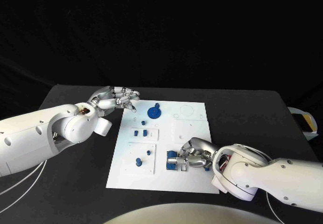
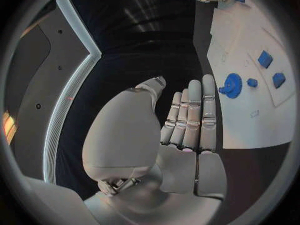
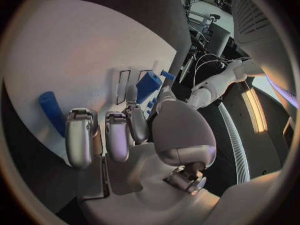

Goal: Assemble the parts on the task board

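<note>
You have one task board point(image 1: 192, 140) at the middle of the black surface point(image 1: 269, 116). One blue gear point(image 1: 154, 112) sits near its far edge, with about six smaller blue parts point(image 1: 138, 161) nearer you. Beside the gear, your left hand point(image 1: 115, 99) holds nothing; its wrist view shows the fingers point(image 2: 194, 115) straight, pressed together. At the near edge, your right hand point(image 1: 192, 156) pinches a blue block point(image 3: 147, 86); its wrist view also shows a blue peg point(image 3: 51, 110).

Task board point(image 1: 195, 175) lies mid-surface point(image 1: 269, 121), long side running away from robot. Gear part point(image 1: 154, 112) on board's far left area. Left hand point(image 1: 115, 100) just left of board's far left corner, near gear part. Small parts point(image 1: 140, 133) in middle left area, more point(image 1: 138, 161) nearer robot. Right hand point(image 1: 193, 155) over board's near right area (touching part point(image 1: 173, 162) there, grip unclear).
</note>
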{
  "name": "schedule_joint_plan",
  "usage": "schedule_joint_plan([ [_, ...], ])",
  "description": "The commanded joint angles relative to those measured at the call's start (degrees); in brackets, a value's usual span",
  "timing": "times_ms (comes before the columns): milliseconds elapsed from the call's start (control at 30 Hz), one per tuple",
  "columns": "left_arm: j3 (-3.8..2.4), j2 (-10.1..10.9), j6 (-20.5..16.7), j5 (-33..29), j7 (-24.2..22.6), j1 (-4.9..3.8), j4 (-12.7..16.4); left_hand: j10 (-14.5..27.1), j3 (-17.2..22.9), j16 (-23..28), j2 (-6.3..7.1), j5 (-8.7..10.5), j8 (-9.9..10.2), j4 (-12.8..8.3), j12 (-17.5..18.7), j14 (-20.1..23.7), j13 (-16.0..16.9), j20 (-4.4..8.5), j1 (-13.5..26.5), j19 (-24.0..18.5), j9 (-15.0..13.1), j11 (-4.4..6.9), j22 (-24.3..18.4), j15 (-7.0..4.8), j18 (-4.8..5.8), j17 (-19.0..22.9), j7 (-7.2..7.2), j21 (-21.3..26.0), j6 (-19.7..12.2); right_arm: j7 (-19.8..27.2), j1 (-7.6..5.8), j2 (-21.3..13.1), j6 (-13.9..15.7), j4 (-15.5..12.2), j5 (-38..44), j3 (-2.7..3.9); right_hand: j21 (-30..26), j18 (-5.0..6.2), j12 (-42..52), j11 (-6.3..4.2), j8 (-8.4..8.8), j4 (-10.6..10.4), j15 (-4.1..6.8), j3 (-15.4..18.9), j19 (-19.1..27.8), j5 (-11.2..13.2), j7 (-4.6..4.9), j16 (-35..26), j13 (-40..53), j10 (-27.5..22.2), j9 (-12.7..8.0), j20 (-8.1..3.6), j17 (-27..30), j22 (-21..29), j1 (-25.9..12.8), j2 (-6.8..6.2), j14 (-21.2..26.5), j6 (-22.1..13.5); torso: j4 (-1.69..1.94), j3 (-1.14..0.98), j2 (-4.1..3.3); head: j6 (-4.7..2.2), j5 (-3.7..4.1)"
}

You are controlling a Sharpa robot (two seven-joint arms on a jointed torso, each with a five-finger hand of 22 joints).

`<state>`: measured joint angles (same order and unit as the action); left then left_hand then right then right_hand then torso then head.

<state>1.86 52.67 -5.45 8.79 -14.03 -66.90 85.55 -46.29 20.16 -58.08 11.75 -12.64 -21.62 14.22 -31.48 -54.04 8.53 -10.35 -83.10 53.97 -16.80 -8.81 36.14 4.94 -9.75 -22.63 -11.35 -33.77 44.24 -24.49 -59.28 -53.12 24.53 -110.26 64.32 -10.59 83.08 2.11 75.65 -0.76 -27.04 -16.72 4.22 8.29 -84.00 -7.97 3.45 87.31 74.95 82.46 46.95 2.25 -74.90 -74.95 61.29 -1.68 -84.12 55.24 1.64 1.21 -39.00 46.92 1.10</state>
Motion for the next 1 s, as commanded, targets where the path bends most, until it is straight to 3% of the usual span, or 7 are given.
schedule_joint_plan([
  [33,-0.03,0.02,0.8,-0.31,-0.2,0.0,0.19,0.47,-0.25,-0.32,-0.55,-0.14,-0.36,0.19,-0.32,0.23,-0.06,0.13,0.11,0.39,0.08,-0.02,-0.06,-0.06,-0.66,-0.09,-0.9,0.24,-0.51,4.27,0.09,-0.66,0.69,-0.72,0.61,-0.02,-0.3,-0.65,-0.37,0.04,0.48,0.48,0.12,0.14,-3.86,-2.04,-0.04,0.02,3.52,-0.4,0.01,-0.38,-6.42,-13.12,3.95,0.56,-4.3,-0.58,-0.02,0.01,0.0,-0.06,0.04],
  [167,-0.03,0.05,0.77,-0.31,-0.19,0.0,0.19,0.47,-0.25,-0.32,-0.55,-0.14,-0.36,0.19,-0.32,0.23,-0.06,0.13,0.11,0.39,0.08,-0.02,-0.06,-0.06,-0.66,-0.09,-0.9,0.24,-0.51,5.92,0.09,-1.54,0.86,-1.26,0.45,-0.01,-0.02,-0.71,-0.11,-0.01,0.77,0.73,0.16,0.51,-3.94,-2.52,-0.07,0.12,3.79,-0.21,-0.21,-0.4,-6.79,-13.2,8.26,0.93,-4.36,-0.43,0.0,0.05,0.03,0.01,0.07],
  [500,-0.03,0.06,0.79,-0.31,-0.13,0.0,0.2,0.56,-0.23,-0.31,-0.67,-0.15,-0.39,0.23,-0.36,0.27,-0.08,0.12,0.01,0.43,0.12,-0.05,-0.1,-0.05,-0.66,-0.09,-0.93,0.3,-0.53,5.63,0.09,-0.93,-0.42,-0.6,1.08,-0.01,0.1,-0.73,0.1,-0.09,0.79,0.65,0.22,0.74,-3.98,-2.43,-0.16,0.19,3.97,-0.05,-0.31,-0.44,-7.01,-13.23,9.86,1.24,-4.4,-0.09,0.07,0.05,-0.01,0.04,0.06],
  [667,-0.03,0.07,0.77,-0.31,-0.12,-0.01,0.22,0.57,-0.23,-0.31,-0.69,-0.15,-0.4,0.26,-0.37,0.27,-0.08,0.11,0.01,0.44,0.12,-0.06,-0.11,-0.04,-0.65,-0.09,-0.95,0.31,-0.53,4.33,0.09,-0.29,-0.78,0.32,1.73,-0.01,0.27,-0.76,0.49,-0.21,0.8,0.49,0.31,0.65,-4.03,-2.56,-0.3,0.24,4.28,0.22,-0.42,-0.51,-7.18,-13.28,11.13,2.26,-4.43,0.29,0.12,0.06,-0.04,0.1,0.11],
  [800,-0.03,0.02,0.75,-0.31,-0.13,-0.01,0.14,0.64,-0.27,-0.34,-0.93,-0.16,-0.45,0.59,-0.47,0.28,-0.1,0.07,0.18,0.5,0.17,-0.1,-0.19,0.02,-0.64,-0.1,-1.0,0.41,-0.54,3.44,0.09,0.0,-0.82,0.65,1.91,-0.01,0.15,-0.74,0.33,-0.33,1.19,0.74,0.44,-0.23,-3.99,0.23,-0.42,0.22,4.23,0.17,-0.76,-0.64,-7.15,-13.24,14.15,3.54,-4.42,0.36,0.07,0.04,-0.03,0.21,0.01],
  [1000,-0.03,-0.09,0.78,-0.31,-0.16,0.0,0.03,0.66,-0.28,-0.35,-1.01,-0.17,-0.47,0.7,-0.51,0.29,-0.11,0.06,0.25,0.52,0.19,-0.12,-0.21,0.03,-0.64,-0.1,-1.02,0.45,-0.55,2.51,0.1,0.04,-1.29,0.75,2.54,-0.01,0.25,-0.76,0.46,-0.51,1.47,1.46,0.57,-1.11,-4.02,0.39,-0.63,0.25,4.39,0.25,-1.04,-0.75,-7.3,-13.27,17.11,3.9,-4.44,0.46,-0.02,0.05,0.0,0.29,0.11],
])
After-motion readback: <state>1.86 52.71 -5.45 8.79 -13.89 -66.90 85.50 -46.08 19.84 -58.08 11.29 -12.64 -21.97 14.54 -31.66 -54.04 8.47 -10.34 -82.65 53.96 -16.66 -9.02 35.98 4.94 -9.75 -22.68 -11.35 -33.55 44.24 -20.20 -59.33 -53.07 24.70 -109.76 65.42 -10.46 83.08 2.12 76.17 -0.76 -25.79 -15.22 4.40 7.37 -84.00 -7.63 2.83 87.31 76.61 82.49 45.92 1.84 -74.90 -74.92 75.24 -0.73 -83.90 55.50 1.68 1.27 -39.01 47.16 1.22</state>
